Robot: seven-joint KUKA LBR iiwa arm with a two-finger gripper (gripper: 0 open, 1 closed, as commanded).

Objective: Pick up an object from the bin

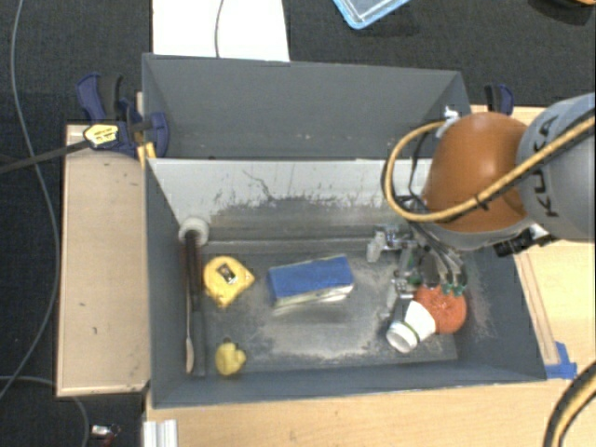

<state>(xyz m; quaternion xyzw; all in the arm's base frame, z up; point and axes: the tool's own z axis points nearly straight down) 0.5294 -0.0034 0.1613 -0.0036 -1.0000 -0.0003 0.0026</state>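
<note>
My gripper [407,270] hangs low over the right side of the bin floor, under the arm's orange cover. Just below it lies a small white cup [411,327], tipped on its side. An orange-red tomato-like ball [447,311] rests against the cup, at the gripper's lower right. The gripper stands right above these two; whether it touches either I cannot tell. A blue block [312,278] with a pale underside lies to its left, mid-bin.
A yellow tape measure [226,280] sits left of the blue block. Near the front left corner lies a small yellow lump [229,358]. A long brown-handled tool [194,296] runs along the left wall. The bin's sloped back wall rises behind the gripper.
</note>
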